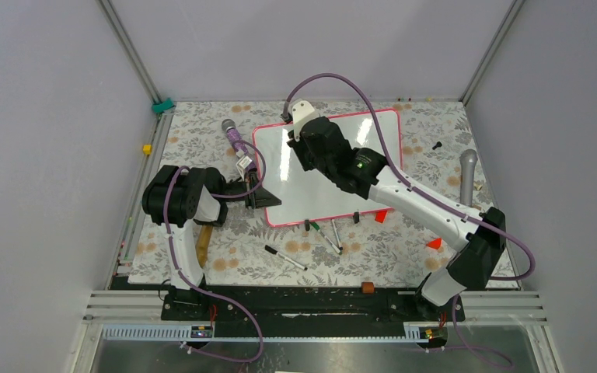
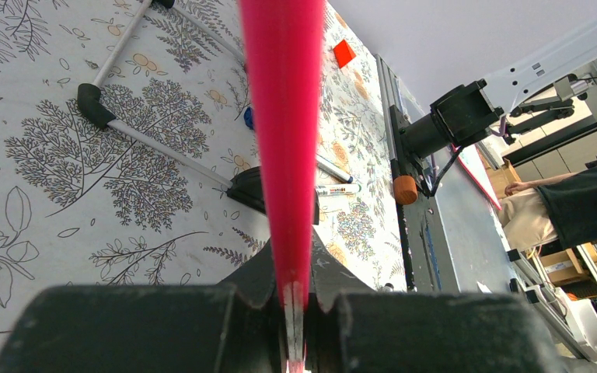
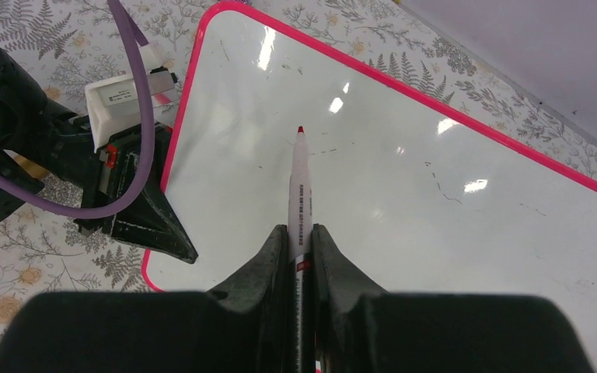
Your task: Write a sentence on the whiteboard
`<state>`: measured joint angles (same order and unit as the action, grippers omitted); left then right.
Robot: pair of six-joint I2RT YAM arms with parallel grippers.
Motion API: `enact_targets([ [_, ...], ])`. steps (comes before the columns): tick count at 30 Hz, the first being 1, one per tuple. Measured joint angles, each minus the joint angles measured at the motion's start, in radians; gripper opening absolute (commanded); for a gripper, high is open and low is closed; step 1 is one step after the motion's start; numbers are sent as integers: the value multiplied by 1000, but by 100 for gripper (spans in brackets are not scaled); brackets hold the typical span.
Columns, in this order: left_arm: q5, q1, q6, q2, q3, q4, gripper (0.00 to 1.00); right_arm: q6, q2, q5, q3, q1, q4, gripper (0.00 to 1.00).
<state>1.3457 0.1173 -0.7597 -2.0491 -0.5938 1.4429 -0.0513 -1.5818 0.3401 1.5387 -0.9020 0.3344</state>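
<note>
Right tool (image 3: pixel 301 237) is clamped on a red-tipped marker (image 3: pixel 298 179), its nib out over the left part of the whiteboard (image 3: pixel 435 194), which stands raised above the flowered tabletop (image 1: pixel 202 140). Whether the nib touches the surface, I cannot tell. Left tool (image 2: pixel 294 299) is pinched tight on the board's pink frame (image 2: pixel 284 116) at its left edge. No sentence is on the board, only faint smudges. My worry: press too hard and the marker may slide back in the jaws, or the board may twist in the left grip and skew the letters; press too lightly and the strokes will skip. Print runs along the marker's barrel, too small to read.
</note>
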Motion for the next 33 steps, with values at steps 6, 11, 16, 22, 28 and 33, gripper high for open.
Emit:
enact_targets([
  [6,0,0,0,0,0,0,0,1,-2,-6,0,0,-4,0],
  [11,0,0,0,0,0,0,0,6,-28,-6,6,0,-3,0],
  [16,0,0,0,0,0,0,0,9,-71,-19,23,0,-2,0],
  [22,0,0,0,0,0,0,0,18,-140,-40,117,0,7,0],
  [28,0,0,0,0,0,0,0,27,-178,-58,180,0,8,0],
  [33,0,0,0,0,0,0,0,31,-201,-65,207,0,17,0],
])
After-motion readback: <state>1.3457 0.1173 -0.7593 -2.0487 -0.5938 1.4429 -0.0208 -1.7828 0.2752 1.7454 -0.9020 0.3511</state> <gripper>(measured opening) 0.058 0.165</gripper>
